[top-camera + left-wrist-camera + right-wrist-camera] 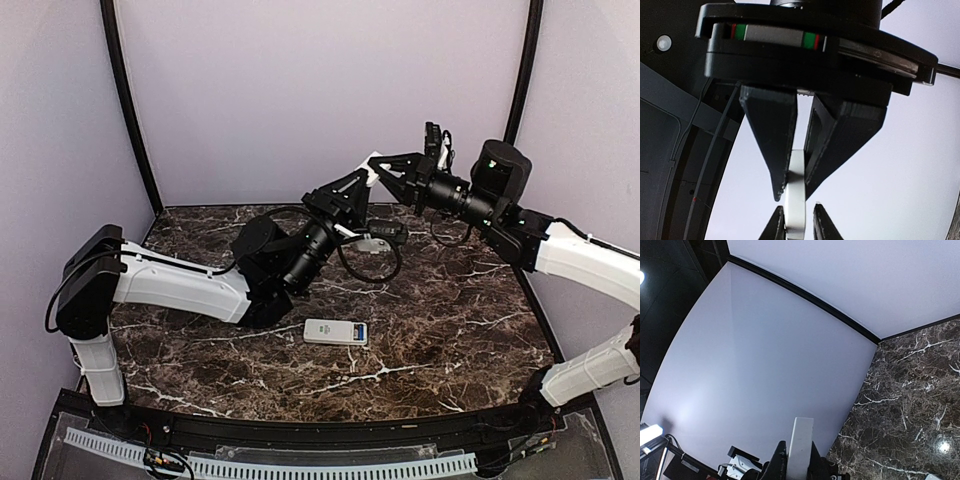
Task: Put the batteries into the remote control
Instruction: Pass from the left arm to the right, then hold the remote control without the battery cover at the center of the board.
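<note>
remote control (335, 331): flat white, blue batteries in open end | left claw (797, 227), right claw (796, 465): both pinching white plate (796, 200)

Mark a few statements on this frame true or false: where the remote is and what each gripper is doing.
1. The flat white rectangular remote control lies on the dark marble table. True.
2. The left gripper holds the remote. False: it pinches a thin white flat piece in mid-air.
3. The right gripper is shut on that same piece. True.
4. Batteries lie beside the remote. False: none show beside it.
</note>
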